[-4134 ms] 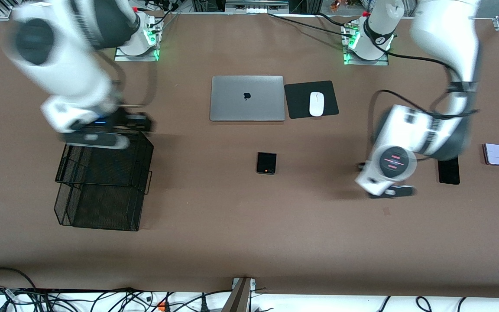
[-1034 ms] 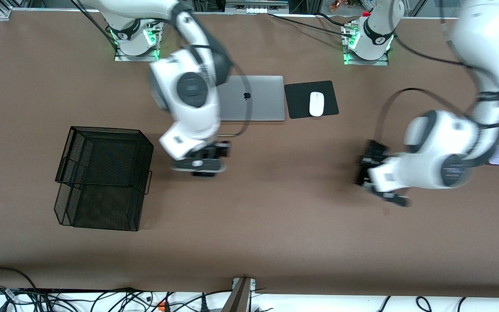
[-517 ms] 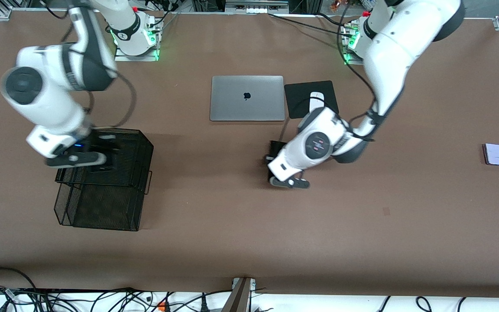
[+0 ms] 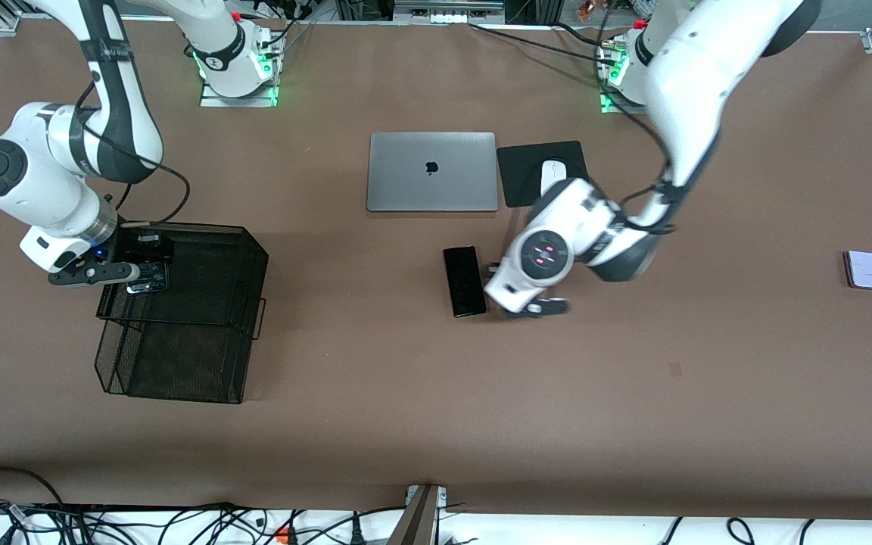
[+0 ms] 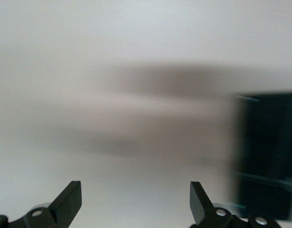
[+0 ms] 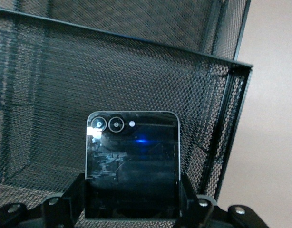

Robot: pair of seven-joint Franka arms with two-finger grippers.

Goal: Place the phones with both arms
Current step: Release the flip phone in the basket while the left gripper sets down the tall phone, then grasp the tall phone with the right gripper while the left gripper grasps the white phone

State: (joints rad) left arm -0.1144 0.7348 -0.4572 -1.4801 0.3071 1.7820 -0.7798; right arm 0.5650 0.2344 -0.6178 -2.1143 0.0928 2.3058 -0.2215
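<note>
The small squarish black phone point(image 6: 131, 159) sits between the fingers of my right gripper point(image 6: 131, 202), which is shut on it just above the upper tier of the black mesh basket point(image 4: 201, 261). In the front view that phone point(image 4: 148, 275) is over the tier's end toward the right arm's end of the table. The long slim black phone point(image 4: 464, 281) lies flat on the table's middle. My left gripper point(image 4: 512, 291) is beside it and open, with nothing between its fingers point(image 5: 70, 202). The pale lavender phone point(image 4: 866, 269) lies at the left arm's end.
A closed silver laptop point(image 4: 431, 171) lies farther from the front camera than the long phone. Beside it is a black mouse pad point(image 4: 527, 170) with a white mouse point(image 4: 553, 172), partly covered by the left arm. The basket's lower tier point(image 4: 179, 363) juts toward the front camera.
My left gripper has opened and let the long black phone go onto the table, then shifted off it. The right gripper has carried the small black phone slightly along the basket's upper tier.
</note>
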